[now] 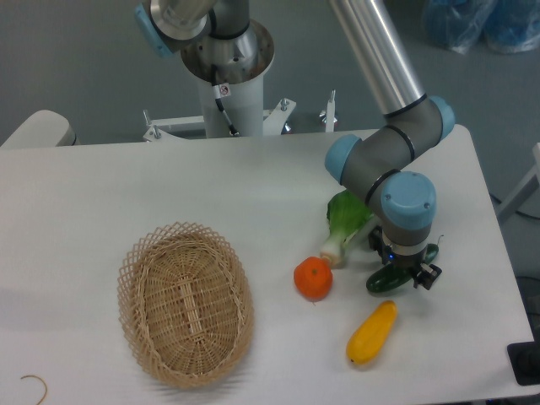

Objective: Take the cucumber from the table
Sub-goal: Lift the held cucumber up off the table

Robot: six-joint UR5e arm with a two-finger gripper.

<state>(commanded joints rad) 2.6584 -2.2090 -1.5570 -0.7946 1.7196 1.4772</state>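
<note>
The dark green cucumber (380,282) lies on the white table (126,194) at the right, between the bok choy and the yellow vegetable. My gripper (403,263) points straight down over its middle and hides only that part; the left end and a bit of the right tip show. The jaws stand open, one dark finger (427,276) on the near right side and the other on the far left side of the cucumber. The cucumber still rests on the table.
A leafy bok choy (345,221) lies just behind the gripper, partly covered by the wrist. An orange fruit (313,278) sits to the left, a yellow vegetable (372,332) in front. A wicker basket (186,304) stands at front left. The table's right edge is close.
</note>
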